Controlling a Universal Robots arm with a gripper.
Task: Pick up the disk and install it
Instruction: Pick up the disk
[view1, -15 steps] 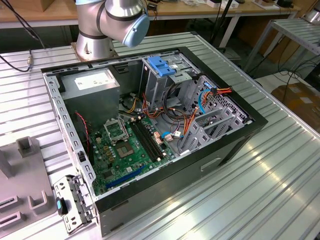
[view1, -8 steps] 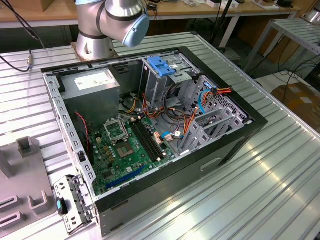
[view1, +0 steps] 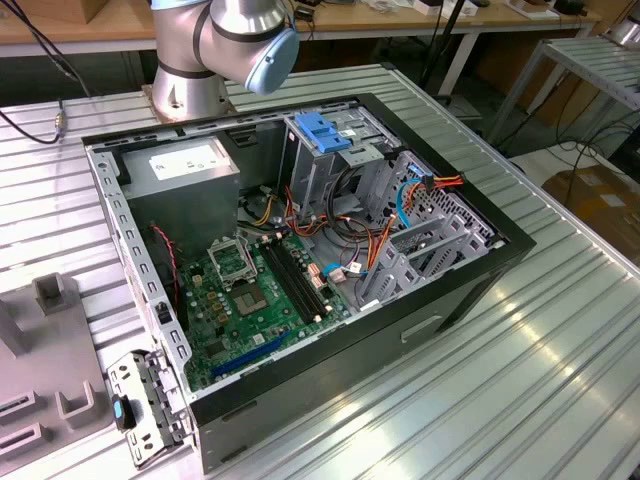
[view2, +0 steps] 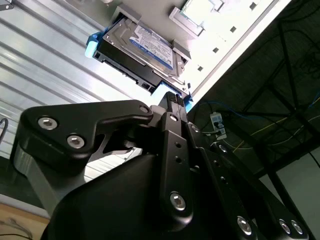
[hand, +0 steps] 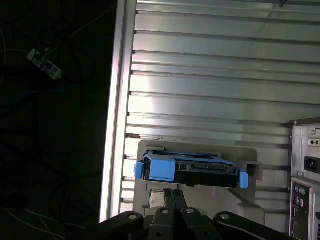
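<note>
Beyond blk end effector (view2: 173, 98): flat silver disk (view2: 145, 45) w/ blue plastic rails (hand: 156, 169).

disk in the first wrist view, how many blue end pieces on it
2: a wide blue piece at one end of the disk, a narrow blue piece at the opposite end. Its far side is hidden.

bright even light, glare on ribbed table (view1: 540, 340), second wrist view partly blown out
</note>
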